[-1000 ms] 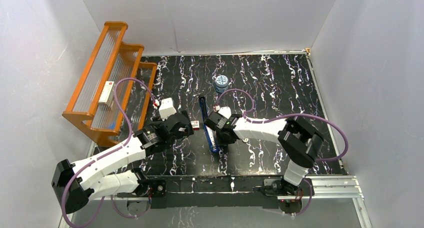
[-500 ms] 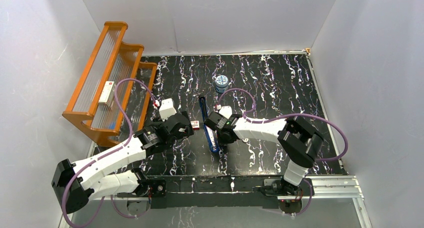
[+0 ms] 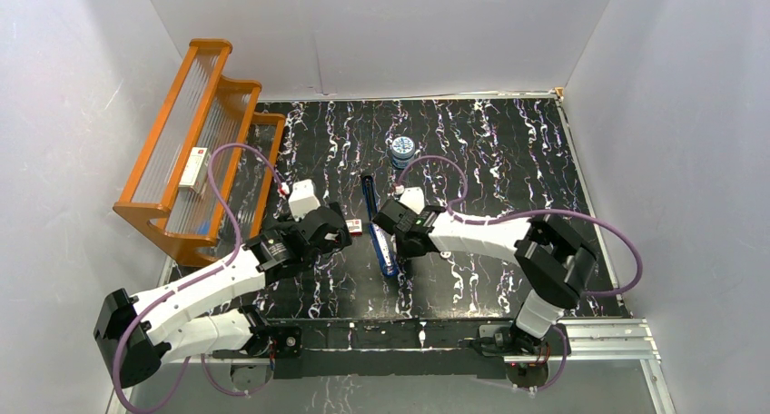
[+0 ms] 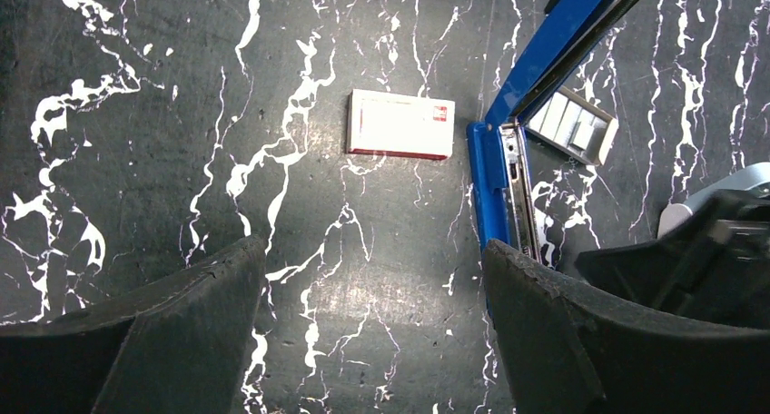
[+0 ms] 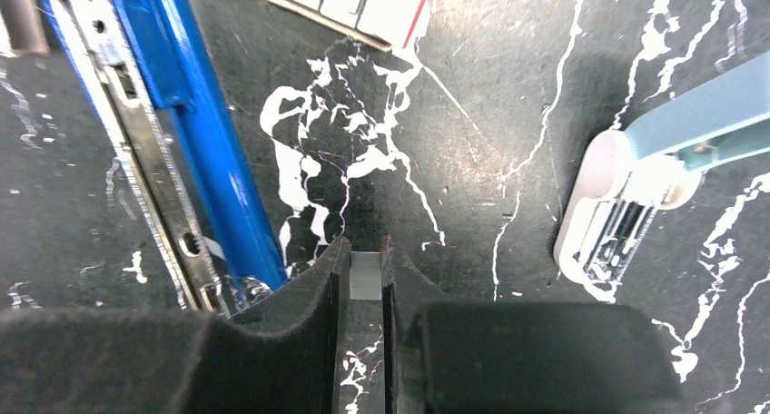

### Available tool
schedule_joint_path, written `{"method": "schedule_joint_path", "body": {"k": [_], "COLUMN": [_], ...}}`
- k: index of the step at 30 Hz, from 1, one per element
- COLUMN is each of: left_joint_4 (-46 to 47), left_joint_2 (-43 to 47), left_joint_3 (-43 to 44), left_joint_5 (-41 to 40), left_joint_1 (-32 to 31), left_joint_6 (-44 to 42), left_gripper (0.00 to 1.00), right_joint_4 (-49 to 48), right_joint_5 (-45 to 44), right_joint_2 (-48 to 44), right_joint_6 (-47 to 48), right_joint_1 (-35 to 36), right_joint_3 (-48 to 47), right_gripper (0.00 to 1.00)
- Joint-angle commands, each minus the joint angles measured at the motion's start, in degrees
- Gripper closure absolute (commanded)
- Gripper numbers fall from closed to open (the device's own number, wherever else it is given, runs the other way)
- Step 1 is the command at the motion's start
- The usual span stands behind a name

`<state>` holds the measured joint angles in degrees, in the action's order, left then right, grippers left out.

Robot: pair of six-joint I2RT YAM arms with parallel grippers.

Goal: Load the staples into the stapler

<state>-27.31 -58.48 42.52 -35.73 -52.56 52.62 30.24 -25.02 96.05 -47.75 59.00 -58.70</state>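
The blue stapler (image 3: 376, 225) lies hinged open on the black marbled table, its metal rail (image 4: 518, 192) bare. The red-and-white staple box (image 4: 400, 124) lies flat just left of it. The box's pale tray (image 4: 574, 125) of staples sits on the stapler's right. My left gripper (image 4: 372, 260) hovers open over bare table below the box, holding nothing. My right gripper (image 5: 365, 251) is shut on a short silvery strip of staples (image 5: 365, 278), just right of the stapler's blue body (image 5: 195, 114) and its rail (image 5: 136, 160). In the top view the right gripper (image 3: 398, 241) sits against the stapler's near end.
A small white and light-blue tool (image 5: 636, 187) lies right of my right gripper. A round blue tin (image 3: 402, 149) stands behind the stapler. An orange stepped rack (image 3: 195, 142) at the left holds a long white box (image 3: 192, 171). White walls enclose the table.
The right gripper's jaws have closed onto the staple strip. The right arm's elbow has shifted slightly right. The left arm has not moved.
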Motion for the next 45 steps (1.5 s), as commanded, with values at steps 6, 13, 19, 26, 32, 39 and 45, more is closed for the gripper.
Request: {"method": "schedule_joint_path", "body": {"k": [6,13,19,26,32,39,45], "left_joint_4": [-4.04,-2.93,-2.07,-2.29,-3.89,-3.82,-3.72], "left_joint_2": [3.38,7.69,8.02,7.09,7.62,7.88,7.59], "left_joint_3": [-7.71,-13.74,-15.3,-14.19,-12.42,-12.9,-12.82], "left_joint_5": [4.07,8.82,10.08,8.58,5.88,6.14,6.23], "left_joint_1": [0.51,0.51,0.52,0.52,0.47,0.48,0.5], "left_joint_6": [9.94,17.27,19.25,17.29,15.14,15.51,15.41], "left_gripper": [0.14,0.14,0.14,0.14,0.14,0.14,0.14], "right_joint_4": [-2.76,-10.42,-14.68,-18.58,-19.16,-18.72,-18.52], "right_joint_5": [-4.03,-0.08,2.3,3.5,2.91,1.92,1.95], "right_joint_2": [-6.34,-7.59,-5.91,-5.56,-4.44,-2.8,-1.69], "right_joint_6": [6.06,10.98,13.58,15.11,15.23,14.93,14.61], "right_joint_1": [-0.2,-0.1,0.87,2.59,3.13,3.22,3.2], "right_joint_3": [-4.51,-4.5,-5.07,-2.55,-1.64,-1.5,-1.73], "right_gripper": [0.76,0.75,0.75,0.75,0.75,0.75,0.75]}}
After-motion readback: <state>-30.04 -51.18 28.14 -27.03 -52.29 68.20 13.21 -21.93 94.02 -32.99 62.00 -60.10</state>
